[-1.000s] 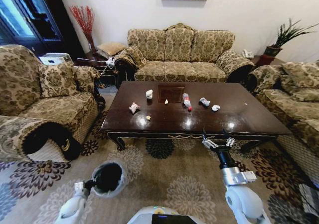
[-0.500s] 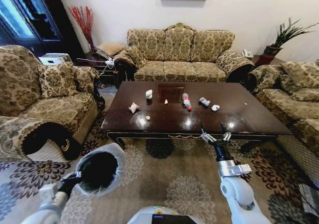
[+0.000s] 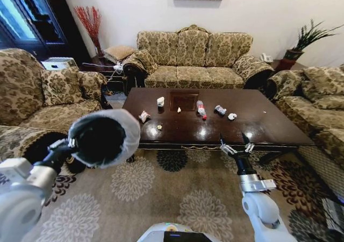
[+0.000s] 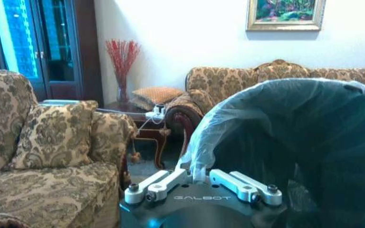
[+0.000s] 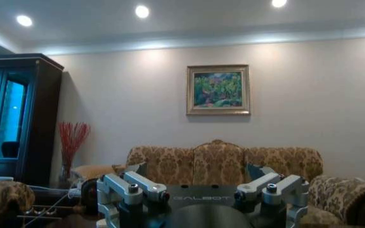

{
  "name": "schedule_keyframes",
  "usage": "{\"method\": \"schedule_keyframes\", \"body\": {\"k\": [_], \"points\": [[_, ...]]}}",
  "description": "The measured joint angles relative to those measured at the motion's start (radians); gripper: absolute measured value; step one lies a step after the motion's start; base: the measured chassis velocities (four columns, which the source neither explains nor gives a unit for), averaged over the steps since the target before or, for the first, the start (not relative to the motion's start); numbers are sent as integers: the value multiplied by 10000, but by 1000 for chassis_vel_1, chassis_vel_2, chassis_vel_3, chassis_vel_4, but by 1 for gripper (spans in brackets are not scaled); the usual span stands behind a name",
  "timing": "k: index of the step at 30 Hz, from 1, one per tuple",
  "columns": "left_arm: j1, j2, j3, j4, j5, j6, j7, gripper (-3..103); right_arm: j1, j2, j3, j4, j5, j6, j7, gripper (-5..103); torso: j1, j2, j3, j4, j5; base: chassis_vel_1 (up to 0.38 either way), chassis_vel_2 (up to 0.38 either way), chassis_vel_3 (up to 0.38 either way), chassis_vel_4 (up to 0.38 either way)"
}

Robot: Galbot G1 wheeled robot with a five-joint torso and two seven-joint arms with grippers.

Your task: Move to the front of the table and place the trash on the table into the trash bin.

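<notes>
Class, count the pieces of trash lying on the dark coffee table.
7 visible: white cup, tiny scrap, pink-white wrapper and small scrap on the table's left half; bottle, silvery wrapper and crumpled paper further right. Smaller scraps may escape notice.

the trash bin point(image 3: 105, 138), held up at nine o'clock in the head view, hides part of the left armchair point(image 3: 37, 99) and the near left corner of the table point(image 3: 279, 126) behind its rim. in the left wrist view the bin's far side is cut off by the three o'clock edge, and its bag liner point(image 4: 217, 123) covers the spot where the left gripper point(image 4: 201, 183) pinches it. the tiny scraps point(image 3: 159, 127) on the table are too small to identify. the right gripper point(image 3: 235, 145) covers a bit of the table's carved front edge. the right armchair point(image 3: 322, 113) runs off at three o'clock.
</notes>
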Motion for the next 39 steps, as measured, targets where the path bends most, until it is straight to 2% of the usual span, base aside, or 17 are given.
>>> {"method": "schedule_keyframes", "body": {"k": [6, 14, 22, 28, 36, 39], "points": [[-270, -247, 734, 123, 329, -4, 44, 0, 106, -25, -17, 82, -64, -170, 99, 100, -2, 0, -1, 2, -3, -15, 98, 19, -90], [-401, 245, 726, 389, 192, -63, 107, 0, 171, 41, -83, 119, -230, -260, 104, 100, 1, -1, 0, 2, -3, -73, 221, 85, -210], [-530, 340, 905, 552, 153, -115, 154, 0, 277, 37, -133, 104, -345, -291, 99, 100, 4, -2, 1, 0, 1, -56, 219, 56, -231], [-612, 332, 1032, 613, 180, -125, 161, 0, 301, 34, -187, 59, -366, -300, 94, 100, 2, -2, 0, 0, -1, 83, 205, -76, -233], [-636, 358, 1032, 694, 187, -139, 182, 0, 327, 92, -246, -97, -343, -187, 98, 100, -1, -1, -1, 2, -3, 259, 281, -258, -275], [-644, 388, 1053, 703, 191, -173, 218, 0, 409, 93, -376, -121, -201, -411, 180, 100, -4, 0, -2, 4, -4, 305, 264, -278, -237]]}}
